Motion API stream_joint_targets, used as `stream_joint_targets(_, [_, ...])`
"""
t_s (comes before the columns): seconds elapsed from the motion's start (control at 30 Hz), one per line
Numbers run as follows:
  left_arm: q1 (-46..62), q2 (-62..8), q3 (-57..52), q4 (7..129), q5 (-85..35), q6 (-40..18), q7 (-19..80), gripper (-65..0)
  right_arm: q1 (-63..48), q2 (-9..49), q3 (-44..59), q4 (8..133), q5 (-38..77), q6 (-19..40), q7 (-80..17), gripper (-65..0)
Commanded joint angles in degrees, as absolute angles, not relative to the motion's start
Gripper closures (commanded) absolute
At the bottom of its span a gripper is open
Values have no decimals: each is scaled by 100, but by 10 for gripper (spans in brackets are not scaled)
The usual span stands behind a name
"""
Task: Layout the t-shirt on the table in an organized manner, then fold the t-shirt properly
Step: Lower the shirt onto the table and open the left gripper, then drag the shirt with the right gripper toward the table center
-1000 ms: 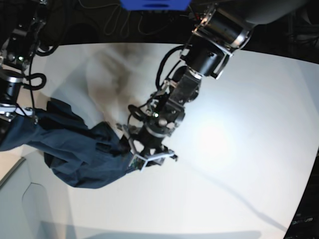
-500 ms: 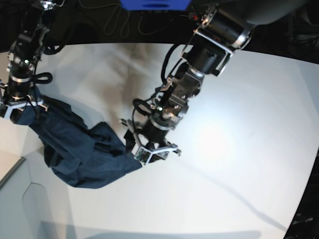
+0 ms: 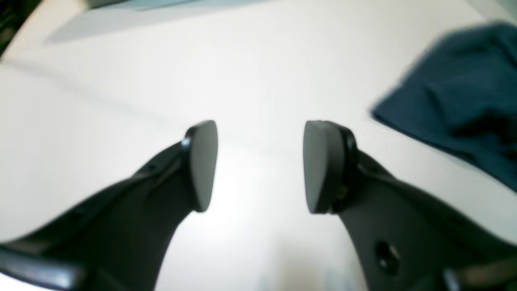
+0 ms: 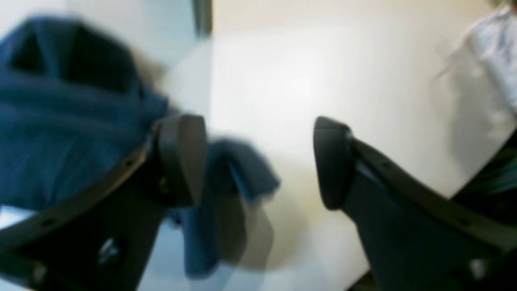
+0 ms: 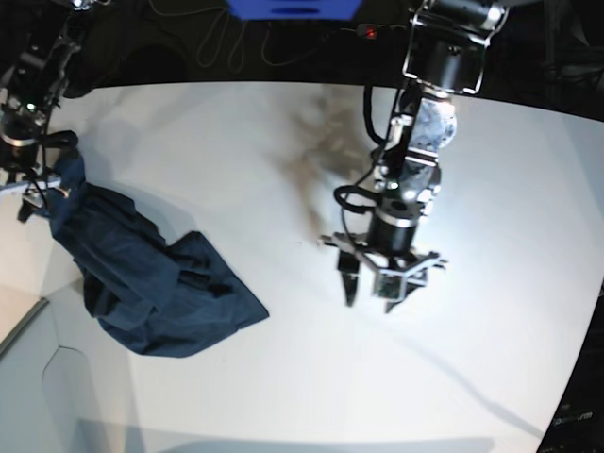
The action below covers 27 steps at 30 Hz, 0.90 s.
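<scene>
The dark navy t-shirt lies crumpled on the left of the white table. My left gripper is open and empty over bare table, well right of the shirt. In the left wrist view this gripper has its jaws wide apart, and the shirt is at the far right. My right gripper is at the shirt's upper left corner. In the right wrist view the right gripper is open. The shirt bunches against its left finger, with a fold hanging between the jaws.
The table's curved edge runs along the lower left, with a grey surface beyond it. A blue object and cables sit at the dark back edge. A blurred pale shape shows at the top right of the right wrist view.
My left gripper has let go of the shirt's right edge and moved right, away from it. The released cloth now lies folded on the table. My right gripper has moved down and opened.
</scene>
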State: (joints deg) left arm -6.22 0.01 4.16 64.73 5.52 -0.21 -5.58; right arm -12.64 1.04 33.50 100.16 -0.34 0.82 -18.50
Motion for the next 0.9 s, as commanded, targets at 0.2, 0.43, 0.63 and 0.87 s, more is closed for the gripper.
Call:
stream_joint_targets(0.2, [-57,-277,-382,7240,541,-22,-690,-327,-752,-171,2668,10624,-4,453,-1121,-429])
stream_joint_targets(0.43, [330,-374,-998,7952,541,-22,92,-327,514,-171,971,9095,-31,1411,-1402,-321])
stream_joint_targets(0.63, [514,-374,-1121,8690,541,-22,541,-327,1095,-171,66,7723,-31,1596,-1349,-311])
stream_joint_targets(0.87, [804,-374,-1130,9068,541,-22,646,-327,1903,-163,-295,5921,-40,1560,-1235,-311])
